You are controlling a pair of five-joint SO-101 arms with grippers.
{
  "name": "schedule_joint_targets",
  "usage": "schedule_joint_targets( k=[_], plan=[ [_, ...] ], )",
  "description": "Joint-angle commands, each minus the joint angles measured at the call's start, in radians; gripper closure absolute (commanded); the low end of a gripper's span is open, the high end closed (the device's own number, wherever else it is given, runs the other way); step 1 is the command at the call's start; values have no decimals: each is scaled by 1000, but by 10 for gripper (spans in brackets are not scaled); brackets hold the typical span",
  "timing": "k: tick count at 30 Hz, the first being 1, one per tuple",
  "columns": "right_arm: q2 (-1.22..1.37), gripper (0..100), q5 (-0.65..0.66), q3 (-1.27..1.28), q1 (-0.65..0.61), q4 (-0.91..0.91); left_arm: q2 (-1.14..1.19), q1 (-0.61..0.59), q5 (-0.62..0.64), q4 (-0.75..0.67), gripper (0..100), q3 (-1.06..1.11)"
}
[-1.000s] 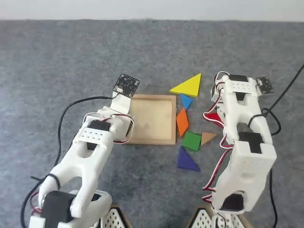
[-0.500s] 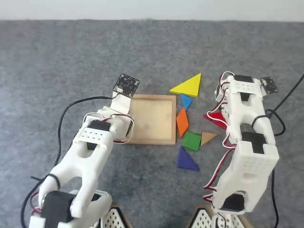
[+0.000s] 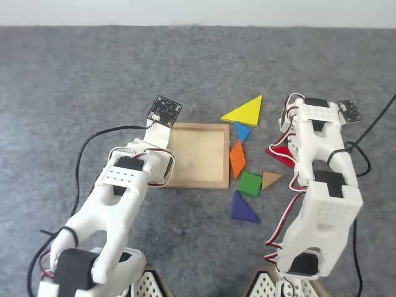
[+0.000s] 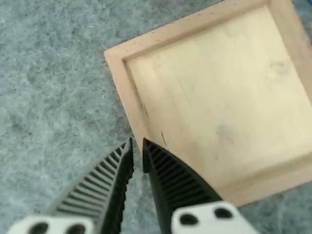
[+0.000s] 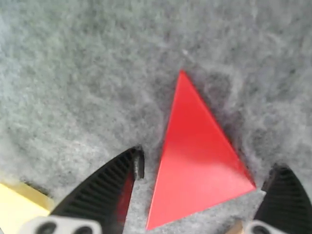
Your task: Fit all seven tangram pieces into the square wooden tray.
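Observation:
The square wooden tray lies mid-table with bare wood inside. My left gripper is shut with nothing in it, its tips over the tray's left rim. To the tray's right lie a yellow triangle, a small blue triangle, an orange parallelogram, a green square, a tan triangle and a purple triangle. The red triangle is partly hidden under the right arm. My right gripper is open low over it, one finger on each side.
Grey felt covers the table. A yellow corner and a tan tip show at the edge of the right wrist view. Cables hang beside both arms. The left arm lies along the tray's left side.
The right arm has shifted slightly to the right over the red triangle since a second ago. The left arm and all pieces stay where they were.

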Motion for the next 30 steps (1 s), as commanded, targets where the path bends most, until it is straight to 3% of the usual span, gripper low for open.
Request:
schedule_joint_targets(
  k=[1,6,10,14,26,30],
  plan=[
    [5,627,9,-21,5,8,-49,-9,8,-21,963,-7],
    [5,634,11,-21,-2,10,-49,-9,8,-21,963,-7],
    [5,730,12,-23,2,10,-49,-9,8,-21,963,-7],
    [5,721,14,-23,2,19,-49,-9,8,-21,963,-7],
    [5,725,12,-181,8,291,-51,-9,8,-21,963,-7],
    [5,799,68,-233,8,351,-51,-9,6,-21,963,-7]
  ],
)
